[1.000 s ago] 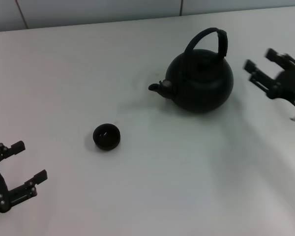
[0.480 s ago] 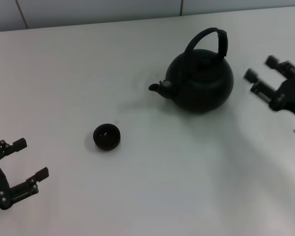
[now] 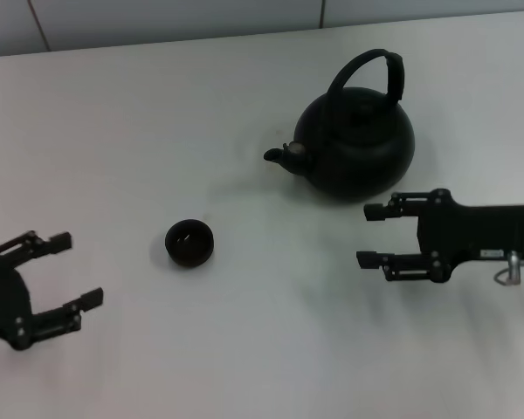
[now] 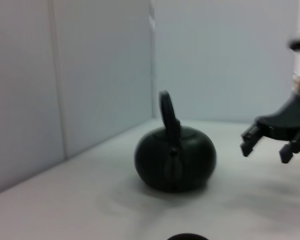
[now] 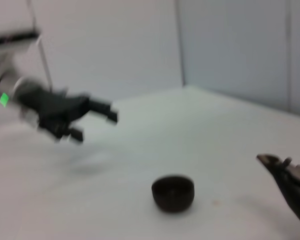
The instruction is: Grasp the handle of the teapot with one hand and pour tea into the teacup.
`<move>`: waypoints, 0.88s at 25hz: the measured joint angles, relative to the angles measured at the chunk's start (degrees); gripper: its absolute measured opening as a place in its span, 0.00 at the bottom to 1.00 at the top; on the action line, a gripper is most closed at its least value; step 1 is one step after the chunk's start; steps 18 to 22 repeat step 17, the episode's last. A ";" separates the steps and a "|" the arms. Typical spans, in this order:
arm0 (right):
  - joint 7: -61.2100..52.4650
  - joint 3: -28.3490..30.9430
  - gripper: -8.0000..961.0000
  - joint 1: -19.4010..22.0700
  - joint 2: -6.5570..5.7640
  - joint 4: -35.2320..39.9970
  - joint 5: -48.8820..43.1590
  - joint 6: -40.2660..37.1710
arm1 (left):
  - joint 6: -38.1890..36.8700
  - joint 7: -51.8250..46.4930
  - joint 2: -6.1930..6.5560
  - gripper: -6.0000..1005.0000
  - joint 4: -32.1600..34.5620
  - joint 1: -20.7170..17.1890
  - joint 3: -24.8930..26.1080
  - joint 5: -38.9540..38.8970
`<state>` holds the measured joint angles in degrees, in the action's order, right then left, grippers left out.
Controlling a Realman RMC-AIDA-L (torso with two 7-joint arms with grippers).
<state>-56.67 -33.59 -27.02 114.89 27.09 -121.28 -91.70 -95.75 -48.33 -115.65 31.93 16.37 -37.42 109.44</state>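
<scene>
The matte-black teapot [image 3: 356,144] stands on the white table, spout pointing left, its arched handle [image 3: 371,74] upright over the lid. It also shows in the left wrist view [image 4: 175,157]. The small dark teacup [image 3: 189,242] sits left of and nearer than the teapot, and shows in the right wrist view [image 5: 173,192]. My right gripper [image 3: 373,236] is open and empty, just in front of the teapot, fingers pointing left. My left gripper [image 3: 77,271] is open and empty at the near left, apart from the teacup.
The white table [image 3: 262,349] meets a grey tiled wall [image 3: 157,17] at the back. The teapot's spout [image 5: 272,162] shows at the edge of the right wrist view.
My right gripper has swung from the far right beside the teapot to in front of it, turning its fingers leftward. My left gripper has shifted slightly right.
</scene>
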 joint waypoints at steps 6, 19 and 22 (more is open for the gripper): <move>-2.53 -0.11 0.72 -3.90 -0.39 4.94 -6.35 -0.28 | -0.77 -14.14 3.89 0.81 2.02 9.69 -0.04 9.96; -2.61 -0.78 0.72 -5.22 -0.38 6.08 -8.29 -0.48 | -0.64 -18.71 3.31 0.81 5.42 13.75 -0.02 16.18; -2.61 -0.78 0.72 -5.22 -0.38 6.08 -8.29 -0.48 | -0.64 -18.71 3.31 0.81 5.42 13.75 -0.02 16.18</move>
